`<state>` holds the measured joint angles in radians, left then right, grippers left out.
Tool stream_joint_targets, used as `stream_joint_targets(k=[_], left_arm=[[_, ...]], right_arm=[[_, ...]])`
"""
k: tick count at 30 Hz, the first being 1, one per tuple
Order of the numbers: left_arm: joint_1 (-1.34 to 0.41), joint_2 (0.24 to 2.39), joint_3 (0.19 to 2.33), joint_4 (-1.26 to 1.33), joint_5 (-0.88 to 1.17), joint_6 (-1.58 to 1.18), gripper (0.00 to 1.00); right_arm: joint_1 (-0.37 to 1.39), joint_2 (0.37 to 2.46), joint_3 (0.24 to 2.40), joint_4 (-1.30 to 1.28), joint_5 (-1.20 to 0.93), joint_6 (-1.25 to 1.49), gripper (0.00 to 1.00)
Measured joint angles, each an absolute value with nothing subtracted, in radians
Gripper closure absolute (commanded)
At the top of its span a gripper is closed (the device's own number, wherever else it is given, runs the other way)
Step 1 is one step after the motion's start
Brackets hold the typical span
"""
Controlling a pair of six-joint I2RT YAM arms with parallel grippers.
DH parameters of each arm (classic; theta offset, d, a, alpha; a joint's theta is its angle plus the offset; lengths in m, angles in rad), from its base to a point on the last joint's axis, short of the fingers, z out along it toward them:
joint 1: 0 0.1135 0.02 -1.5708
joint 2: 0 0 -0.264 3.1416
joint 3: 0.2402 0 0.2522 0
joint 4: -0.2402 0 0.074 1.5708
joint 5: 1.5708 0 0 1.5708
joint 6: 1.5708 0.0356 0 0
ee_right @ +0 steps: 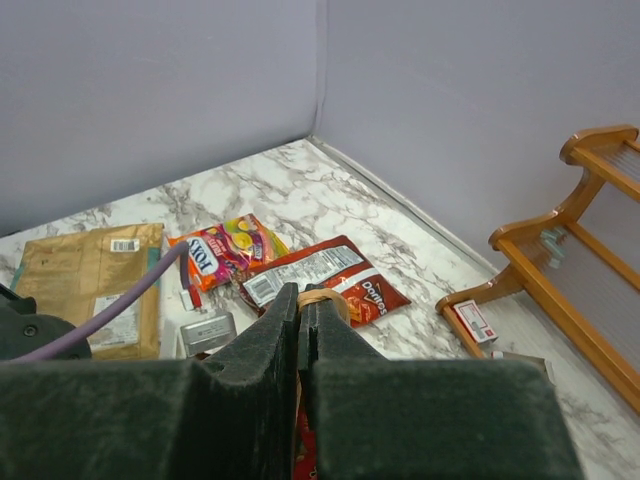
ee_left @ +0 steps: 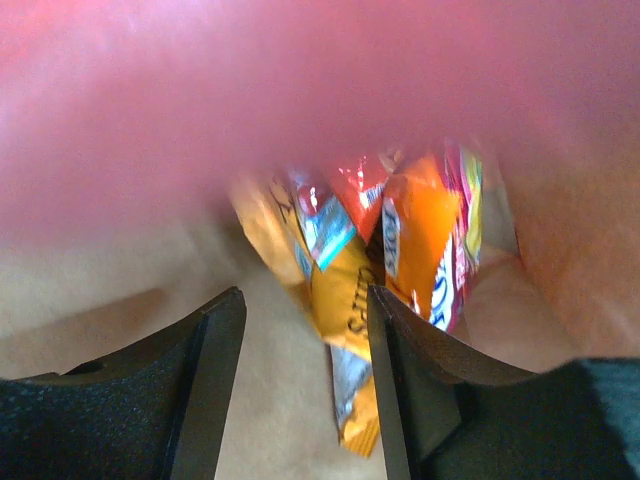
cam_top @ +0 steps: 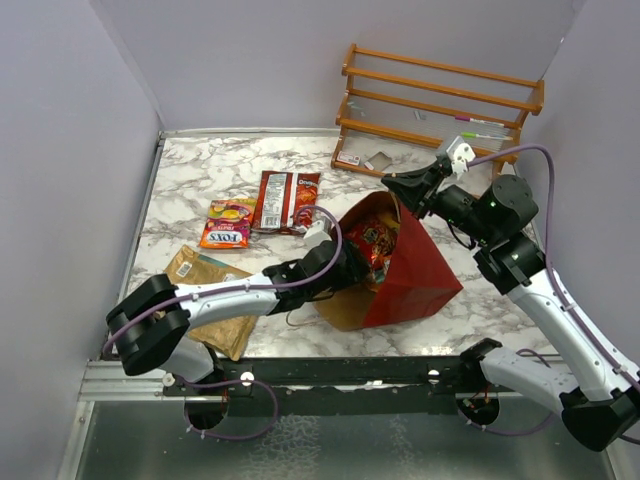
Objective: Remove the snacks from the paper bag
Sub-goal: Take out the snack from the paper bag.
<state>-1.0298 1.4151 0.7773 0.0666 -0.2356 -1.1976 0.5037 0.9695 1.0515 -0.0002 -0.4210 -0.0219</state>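
both arms have white tube-like links [cam_top: 230, 297] and bulky black joint housings [cam_top: 150, 325], with thin purple cables [ee_right: 130, 297] trailing alongside. the left gripper [ee_left: 305, 380] and right gripper [ee_right: 300, 310] are matte black with grainy fingers [ee_left: 200, 400]. a small green light [cam_top: 491, 207] dots one right-arm joint.

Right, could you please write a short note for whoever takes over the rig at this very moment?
Left hand: open, reaching inside the paper bag, gripping nothing yet.
Right hand: shut on the bag's rim, holding the mouth open.
Done: a red chip packet and a candy packet lie on the table, left of the bag.
Left: several packets are inside the bag, orange, yellow and red among them, just ahead of the left fingers. Take them out and lay them with the others.
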Motion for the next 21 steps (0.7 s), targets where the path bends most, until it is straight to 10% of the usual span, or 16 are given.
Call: stream_joint_targets(k=[9, 21], left_arm=[[-1.030, 1.567, 0.802, 0.128, -0.283, -1.312, 0.48], [-1.032, 1.647, 0.863, 0.159, -0.287, -1.334, 1.00]], right_arm=[[0.504, 0.946, 1.036, 0.002, -0.412, -0.019, 0.98], [0.504, 0.923, 1.036, -0.013, -0.391, -0.028, 0.98]])
